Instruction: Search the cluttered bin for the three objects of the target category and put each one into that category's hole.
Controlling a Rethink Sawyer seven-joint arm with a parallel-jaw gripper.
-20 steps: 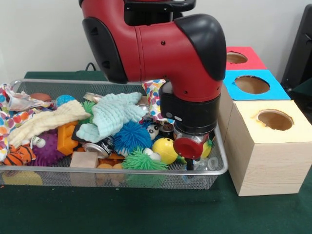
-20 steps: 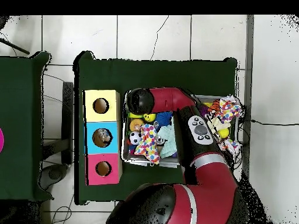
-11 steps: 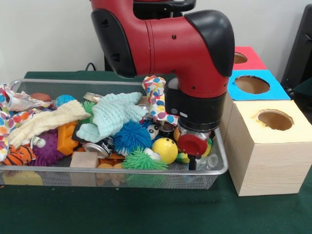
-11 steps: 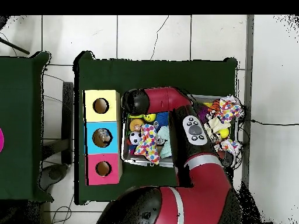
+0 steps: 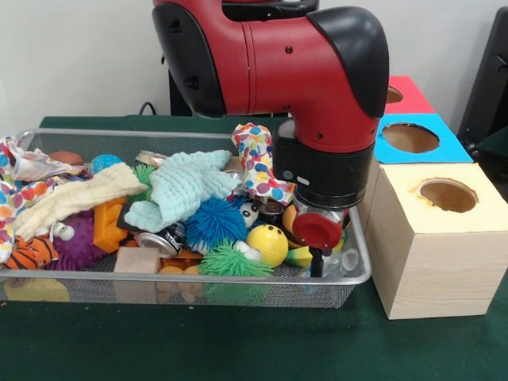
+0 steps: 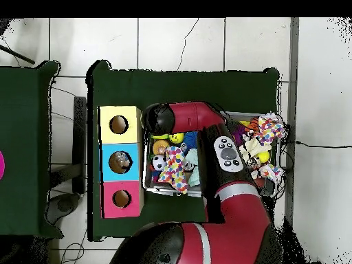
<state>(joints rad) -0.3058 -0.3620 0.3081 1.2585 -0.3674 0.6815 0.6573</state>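
the red and black arm's gripper (image 5: 316,258) hangs low in the silver wire mesh bin (image 5: 359,266), at the corner nearest the boxes; only a red round knob and a thin dark tip under it show, so i cannot tell whether its fingers are parted or closed. since a second ago the arm's wrist has slid toward 3 o'clock in the front view, closer to the bin's side rim, and the tip now hangs just inside that rim.

at 9 o'clock of the gripper, just beside it, lies the yellow ball with dark eyes (image 5: 267,242); an orange doughnut-shaped toy, hidden before, now peeks out between them. further toward 9 o'clock sit the blue spiky ball (image 5: 214,221) and the green spiky ball (image 5: 228,261). at 11 o'clock the spotted colourful cloth (image 5: 255,163) stands up against the wrist, and beyond it the light teal knitted cloth (image 5: 186,187) drapes over the pile, unmoved.

at 3 o'clock, outside the bin, stands the yellow-topped wooden box with a round hole (image 5: 444,195); behind it are the blue-topped box (image 5: 413,138) and the red-topped box (image 5: 398,92). from overhead the blue box's hole holds something small.
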